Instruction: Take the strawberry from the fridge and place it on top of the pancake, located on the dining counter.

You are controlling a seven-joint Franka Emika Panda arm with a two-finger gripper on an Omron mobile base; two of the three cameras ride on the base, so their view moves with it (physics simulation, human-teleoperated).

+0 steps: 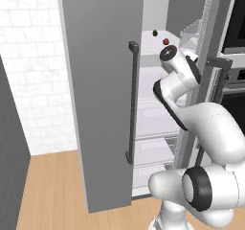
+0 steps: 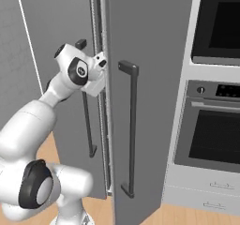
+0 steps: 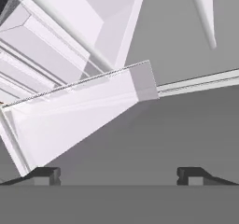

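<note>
The fridge (image 1: pixel 103 80) is a tall grey cabinet; its left door stands swung open and its white shelves show. The strawberry (image 1: pixel 166 41), a tiny red berry, rests on an upper shelf. My arm reaches into the opening, and its wrist (image 1: pixel 174 56) is just below and right of the berry. In the hand view my gripper (image 3: pixel 119 176) is open, its dark fingertips (image 3: pixel 44 175) far apart with nothing between them, facing a white shelf bin (image 3: pixel 79 111). The pancake and the dining counter are out of view.
A small dark item (image 1: pixel 155 32) lies farther back on the same shelf. The fridge's right door (image 2: pixel 150 102) is partly open, its bar handle (image 2: pixel 132 130) close to my arm. A black built-in oven (image 2: pixel 215 135) stands to the right. Wood floor (image 1: pixel 48 190) lies below.
</note>
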